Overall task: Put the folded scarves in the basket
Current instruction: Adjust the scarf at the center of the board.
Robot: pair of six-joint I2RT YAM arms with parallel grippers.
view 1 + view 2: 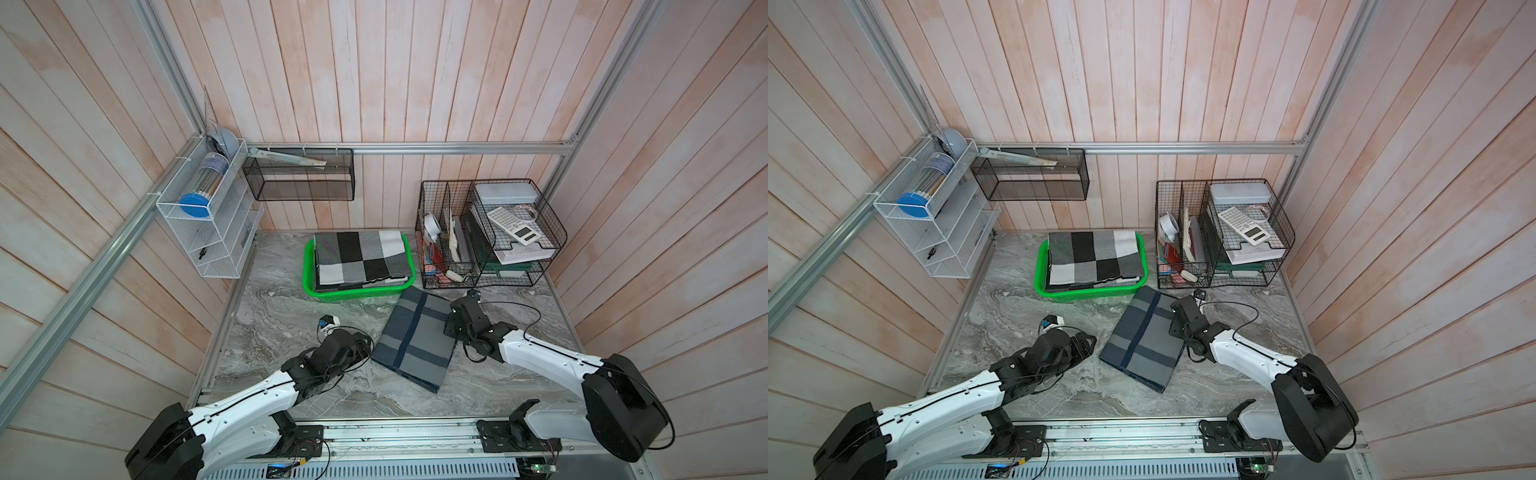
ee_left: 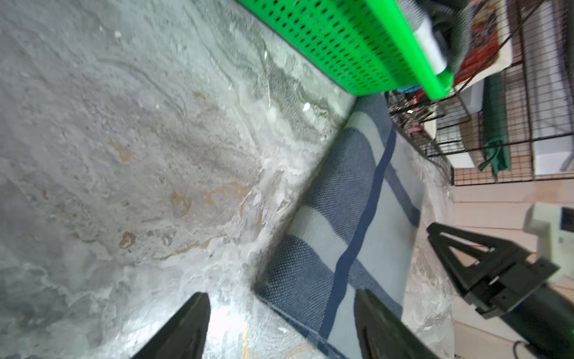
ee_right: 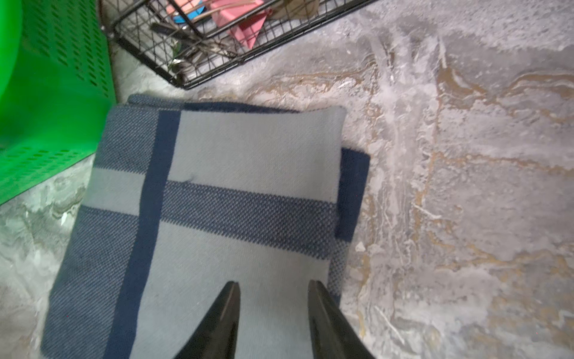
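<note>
The folded scarf (image 1: 415, 336), blue and grey, lies flat on the worktop (image 1: 282, 307) between the two arms and not yet in the basket (image 1: 308, 266). Its long axis runs aslant, from the near edge of the worktop up towards the basket's right front corner. The far short end sits just beside the green front wall and close to the black wire organizer (image 1: 421, 232).

The basket lies mostly to the left of that far end and a little beyond it, so the carry should run left and back, across the scarf's own length. A checked cloth (image 1: 359, 257) fills most of the basket, and the scarf would have to land on top of it.

One arm stands at each long side. The left fingers (image 2: 183, 332) are spread wide and astride the near left corner, one over bare worktop and one over cloth, gripping nothing. The right fingers (image 3: 222, 323) are part-way apart above the right long edge and point towards the basket, with grey cloth showing between them. They hold nothing that I can see, though the view does not show whether the tips touch the weave.

The right arm looks the nearer to the basket. A lift from both long edges would probably keep the fold together.
</note>
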